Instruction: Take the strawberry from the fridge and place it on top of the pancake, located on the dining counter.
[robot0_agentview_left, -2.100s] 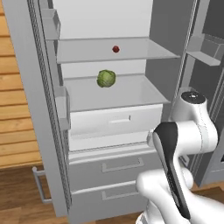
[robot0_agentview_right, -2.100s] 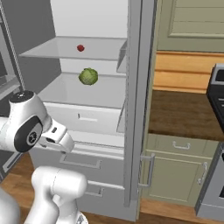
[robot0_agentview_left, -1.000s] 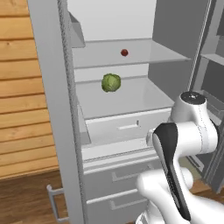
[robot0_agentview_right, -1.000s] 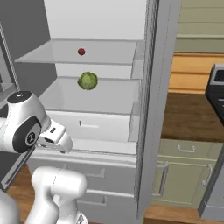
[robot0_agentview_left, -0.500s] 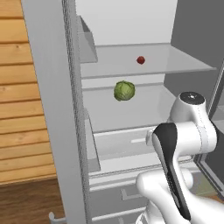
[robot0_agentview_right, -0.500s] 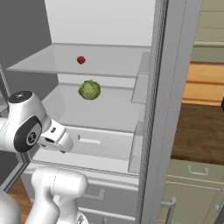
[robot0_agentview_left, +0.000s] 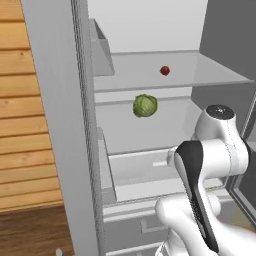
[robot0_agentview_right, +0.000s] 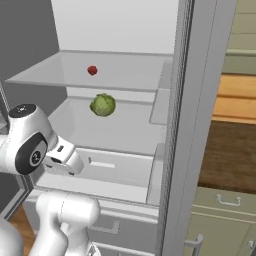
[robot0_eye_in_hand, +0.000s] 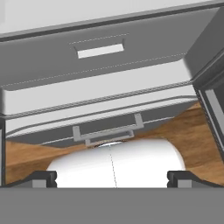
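Observation:
The fridge (robot0_agentview_left: 55, 125) stands open in front of me. On its upper glass shelf (robot0_agentview_left: 210, 75) lies the strawberry (robot0_agentview_left: 164, 70), small and dark red, also seen as the strawberry (robot0_agentview_right: 92, 70) from the right. A green cabbage (robot0_agentview_left: 145, 105) sits on the white shelf below. My gripper (robot0_eye_in_hand: 111, 178) is open with nothing between its fingertips (robot0_eye_in_hand: 43, 177). It hangs low in front of the fridge drawers (robot0_eye_in_hand: 100, 48), well below the strawberry. The pancake and the dining counter are out of view.
A fridge door edge (robot0_agentview_right: 200, 125) rises close on the right, with a door bin (robot0_agentview_left: 100, 50) just inside it. A wooden plank wall (robot0_agentview_left: 25, 125) flanks the fridge. Pale cabinets (robot0_agentview_right: 225, 210) under a brown countertop (robot0_agentview_right: 232, 155) stand to the right.
The whole picture has shifted and grown: the base has driven closer to the fridge. The arm keeps its pose, and the gripper stays open.

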